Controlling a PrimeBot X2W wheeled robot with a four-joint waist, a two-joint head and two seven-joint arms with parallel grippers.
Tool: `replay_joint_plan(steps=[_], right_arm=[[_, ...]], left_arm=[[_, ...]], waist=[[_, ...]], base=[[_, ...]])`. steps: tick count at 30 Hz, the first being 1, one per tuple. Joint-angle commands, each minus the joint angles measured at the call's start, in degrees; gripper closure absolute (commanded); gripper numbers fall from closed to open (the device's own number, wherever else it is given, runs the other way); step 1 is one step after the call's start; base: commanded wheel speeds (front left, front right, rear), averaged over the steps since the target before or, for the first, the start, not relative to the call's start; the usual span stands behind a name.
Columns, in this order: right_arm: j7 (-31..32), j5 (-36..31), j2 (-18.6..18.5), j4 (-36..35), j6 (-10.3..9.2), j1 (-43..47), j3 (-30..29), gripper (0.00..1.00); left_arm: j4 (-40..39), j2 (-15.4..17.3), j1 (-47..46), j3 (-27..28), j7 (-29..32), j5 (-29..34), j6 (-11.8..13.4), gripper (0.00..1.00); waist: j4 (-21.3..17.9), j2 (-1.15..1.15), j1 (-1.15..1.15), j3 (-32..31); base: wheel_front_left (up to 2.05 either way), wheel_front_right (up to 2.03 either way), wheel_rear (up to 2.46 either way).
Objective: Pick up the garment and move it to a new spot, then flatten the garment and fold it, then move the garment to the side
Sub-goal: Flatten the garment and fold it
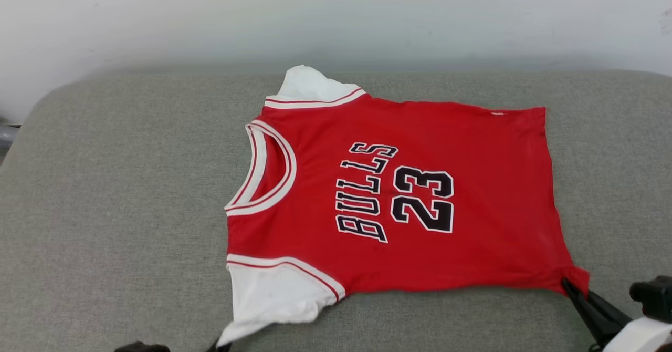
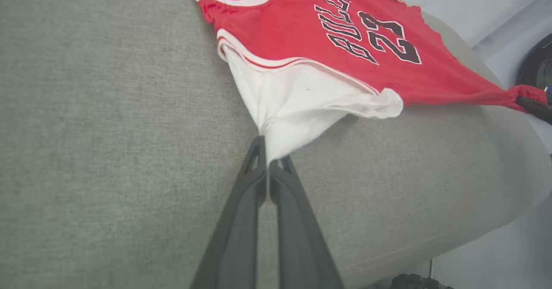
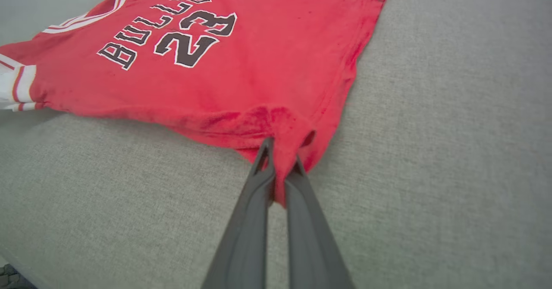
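Observation:
The garment (image 1: 409,194), a red jersey with white sleeves and black "BULLS 23" lettering, lies spread face up on the grey cushion (image 1: 115,210), neck toward the left. My left gripper (image 2: 269,157) is shut on the tip of the near white sleeve (image 2: 297,108), which is pulled taut toward me. My right gripper (image 3: 280,159) is shut on the near red hem corner (image 3: 280,129); in the head view its dark fingers (image 1: 575,291) pinch that corner at the lower right. The far white sleeve (image 1: 307,85) curls up at the back.
The grey cushion's rounded front edge (image 2: 453,237) drops off close to both grippers. A pale wall (image 1: 336,16) rises behind the cushion. A dark round object (image 2: 537,67) sits off the cushion's right side in the left wrist view. Bare cushion lies left of the jersey.

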Motion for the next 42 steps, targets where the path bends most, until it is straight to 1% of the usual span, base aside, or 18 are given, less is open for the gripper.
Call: replay_joint_plan(steps=[1, 5, 8, 12, 16, 18, 23, 28, 32, 35, 42], right_arm=[[0.6, 0.1, -0.5, -0.8, -0.09, 1.8, -1.0, 1.00], [2.6, 0.2, -1.5, -2.5, -0.09, 5.5, -3.1, 1.00], [4.4, 1.1, -2.3, -4.3, -0.09, 8.0, -3.8, 1.00], [5.8, 1.6, -2.8, -6.0, -0.09, 10.0, -5.2, 1.00], [6.3, 0.8, -2.1, -7.1, -0.09, 9.9, -5.8, 1.00], [6.4, 0.6, -1.7, -7.5, -0.09, 9.2, -6.0, 1.00], [6.7, 1.1, -1.8, -9.0, -0.08, 6.4, -6.8, 1.00], [7.7, 2.1, -2.1, -10.2, -0.08, 3.1, -7.1, 1.00], [8.1, 2.7, -2.0, -10.4, -0.08, 0.1, -7.3, 1.00], [8.4, 3.3, -1.8, -10.1, -0.08, -2.0, -6.9, 1.00], [9.2, 4.6, -1.4, -8.0, -0.08, -6.8, -5.6, 1.00]], left_arm=[[-0.7, 0.7, 1.4, -0.3, 0.9, -0.7, -0.4, 1.00], [-2.2, 2.2, 3.7, -1.8, 4.5, -2.7, -1.4, 1.00], [-3.6, 3.9, 5.0, -1.6, 6.5, -3.8, -1.0, 1.00], [-6.4, 6.2, 5.9, 0.2, 6.7, -3.9, 0.2, 1.00], [-7.8, 6.2, 3.6, 0.0, 6.4, -2.7, 0.0, 1.00], [-7.7, 5.8, 1.6, -0.2, 5.8, -1.3, -0.4, 1.00], [-5.9, 6.1, -5.0, 0.2, 4.3, 3.0, -1.3, 1.00], [-3.5, 6.1, -12.7, -0.1, 5.4, 5.4, -3.2, 1.00], [-0.4, 5.3, -19.8, -0.4, 5.9, 7.0, -5.2, 1.00], [2.4, 4.2, -24.9, -0.4, 5.9, 7.5, -6.2, 1.00], [10.2, 2.8, -35.4, -1.3, 6.5, 8.6, -8.6, 1.00]], waist=[[0.1, 0.00, 0.01, -0.2], [0.4, 0.00, 0.01, -0.6], [0.6, 0.00, 0.01, -0.7], [0.9, 0.00, 0.01, -0.2], [1.2, 0.00, 0.01, 0.8], [1.2, 0.00, 0.01, 1.3], [0.7, 0.00, 0.01, 2.6], [0.0, 0.00, 0.01, 4.4], [-0.6, 0.00, 0.01, 6.3], [-1.2, 0.00, 0.01, 7.9], [-2.8, 0.00, 0.01, 11.8]], base=[[0.00, 0.00, 0.00], [0.00, 0.00, 0.00], [0.00, 0.00, 0.00], [0.00, 0.00, 0.00], [0.00, 0.00, 0.00], [0.00, 0.00, 0.00], [0.00, 0.00, 0.00], [0.00, 0.00, 0.00], [0.00, 0.00, 0.00], [0.00, 0.00, 0.00], [0.00, 0.00, 0.00]])
